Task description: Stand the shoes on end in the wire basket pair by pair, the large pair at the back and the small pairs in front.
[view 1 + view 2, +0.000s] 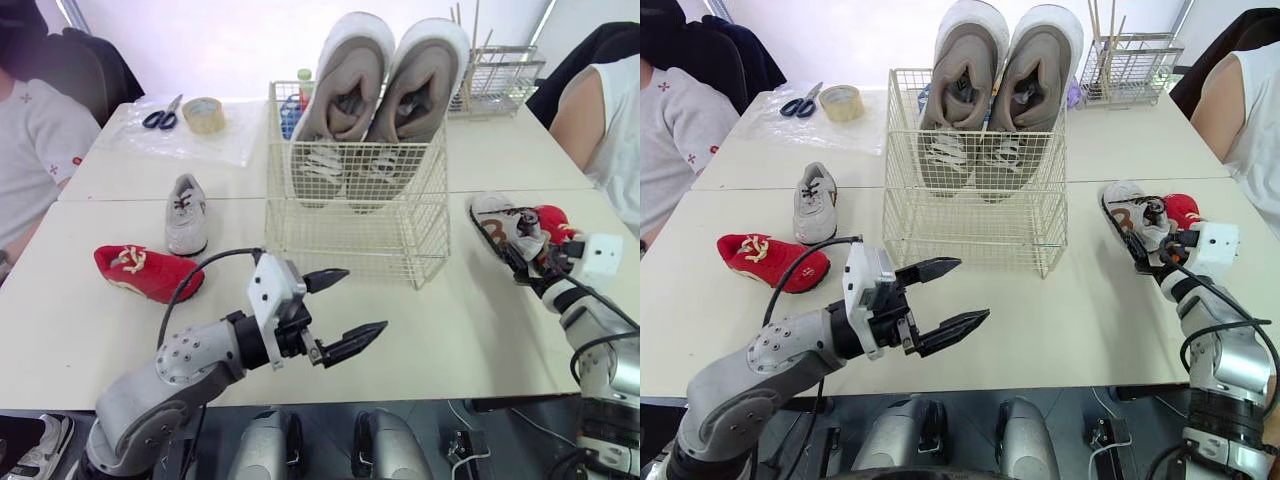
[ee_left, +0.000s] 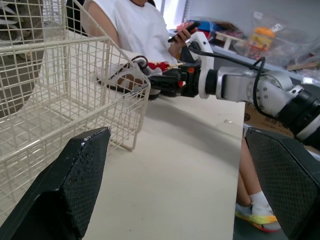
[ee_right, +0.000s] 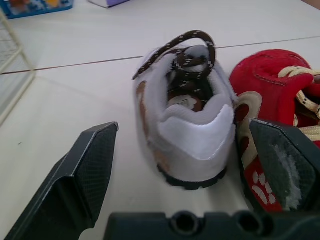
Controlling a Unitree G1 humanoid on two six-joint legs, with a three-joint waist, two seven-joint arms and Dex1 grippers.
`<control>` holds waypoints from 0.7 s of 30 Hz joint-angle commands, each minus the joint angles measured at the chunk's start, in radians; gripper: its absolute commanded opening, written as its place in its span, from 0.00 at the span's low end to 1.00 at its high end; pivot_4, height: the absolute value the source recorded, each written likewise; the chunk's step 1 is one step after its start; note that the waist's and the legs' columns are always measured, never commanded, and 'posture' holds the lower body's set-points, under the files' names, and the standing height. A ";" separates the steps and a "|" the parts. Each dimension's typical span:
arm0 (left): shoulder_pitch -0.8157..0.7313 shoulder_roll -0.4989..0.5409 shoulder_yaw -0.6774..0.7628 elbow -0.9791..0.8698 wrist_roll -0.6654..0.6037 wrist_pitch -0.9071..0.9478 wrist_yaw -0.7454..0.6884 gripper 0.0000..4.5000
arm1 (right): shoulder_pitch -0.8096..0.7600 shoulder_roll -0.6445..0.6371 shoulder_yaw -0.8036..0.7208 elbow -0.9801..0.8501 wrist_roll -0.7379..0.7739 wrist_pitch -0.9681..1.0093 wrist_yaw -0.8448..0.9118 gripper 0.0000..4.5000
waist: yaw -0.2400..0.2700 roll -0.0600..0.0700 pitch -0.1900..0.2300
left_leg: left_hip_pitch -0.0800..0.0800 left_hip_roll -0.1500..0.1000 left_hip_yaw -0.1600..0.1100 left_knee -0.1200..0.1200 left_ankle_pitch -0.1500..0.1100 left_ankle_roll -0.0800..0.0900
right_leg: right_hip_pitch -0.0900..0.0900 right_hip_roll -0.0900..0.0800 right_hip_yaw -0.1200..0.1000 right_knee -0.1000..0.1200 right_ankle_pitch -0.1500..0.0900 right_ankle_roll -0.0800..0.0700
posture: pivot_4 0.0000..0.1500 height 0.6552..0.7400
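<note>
The cream wire basket [image 1: 352, 232] stands mid-table with the large grey pair [image 1: 385, 85] on end at its back. Left of it lie a small grey shoe [image 1: 186, 213] and a small red shoe [image 1: 145, 272]. To the right lie another small grey shoe [image 1: 497, 222] and a red shoe [image 1: 553, 222], side by side. My right gripper [image 3: 184, 130] is open at the grey shoe's [image 3: 185, 135] heel, one finger on each side, with the red shoe [image 3: 272, 95] beside it. My left gripper [image 1: 345, 310] hovers open and empty in front of the basket.
Scissors [image 1: 162, 115] and a tape roll [image 1: 203, 113] lie on a plastic sheet at the back left. A wire rack [image 1: 497, 80] stands at the back right. One person sits at the table's left side and another [image 1: 610, 120] at its right.
</note>
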 commanded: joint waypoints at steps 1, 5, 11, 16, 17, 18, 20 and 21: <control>-0.001 -0.006 -0.001 -0.016 0.019 -0.023 0.005 0.99 | -0.053 -0.008 0.008 0.076 -0.023 -0.053 0.006 1.00 | 0.000 0.000 0.000 | 0.000 0.000 0.000 0.000 0.000 0.000 | 0.000 0.000 0.000 0.000 0.000 0.000 | 1.00 1.00; -0.001 -0.008 0.001 -0.013 0.035 -0.026 0.008 1.00 | -0.104 -0.008 0.041 0.175 -0.051 -0.080 0.016 0.94 | 0.001 0.000 0.000 | 0.000 0.000 0.000 0.000 0.000 0.000 | 0.000 0.000 0.000 0.000 0.000 0.000 | 1.00 1.00; 0.013 -0.001 0.016 -0.015 0.043 -0.026 0.002 1.00 | -0.130 -0.003 0.085 0.245 -0.094 -0.125 0.024 0.37 | -0.003 0.000 0.000 | 0.000 0.000 0.000 0.000 0.000 0.000 | 0.000 0.000 0.000 0.000 0.000 0.000 | 1.00 1.00; 0.032 0.016 0.085 -0.022 -0.024 -0.012 -0.005 1.00 | -0.135 -0.030 0.094 0.217 -0.119 -0.164 0.038 0.05 | -0.005 0.000 0.000 | 0.000 0.000 0.000 0.000 0.000 0.000 | 0.000 0.000 0.000 0.000 0.000 0.000 | 1.00 1.00; 0.036 0.018 0.115 -0.022 -0.065 -0.006 -0.004 1.00 | -0.150 -0.042 0.088 0.203 -0.117 -0.180 0.047 0.05 | -0.006 0.000 0.000 | 0.000 0.001 0.000 0.000 0.000 0.000 | 0.000 0.000 0.000 0.000 0.000 0.000 | 1.00 1.00; 0.038 0.025 0.149 -0.024 -0.124 0.004 -0.003 1.00 | -0.184 -0.062 0.077 0.193 -0.108 -0.200 0.062 0.05 | -0.007 0.001 0.000 | 0.000 0.001 0.000 0.000 0.000 0.000 | 0.000 0.000 0.000 0.000 0.000 0.000 | 1.00 1.00; 0.044 0.054 0.220 -0.017 -0.235 0.017 -0.013 1.00 | -0.279 -0.100 0.054 0.193 -0.093 -0.235 0.070 0.05 | -0.011 0.004 0.003 | 0.000 0.000 0.000 0.000 0.000 0.000 | 0.000 0.000 0.000 0.000 0.000 0.000 | 1.00 1.00; 0.043 0.073 0.251 -0.011 -0.285 0.022 -0.014 1.00 | -0.335 -0.119 0.042 0.207 -0.085 -0.251 0.070 0.05 | -0.015 0.007 0.004 | -0.001 0.000 0.001 0.000 0.000 0.000 | -0.002 -0.001 0.001 0.000 0.000 0.000 | 1.00 1.00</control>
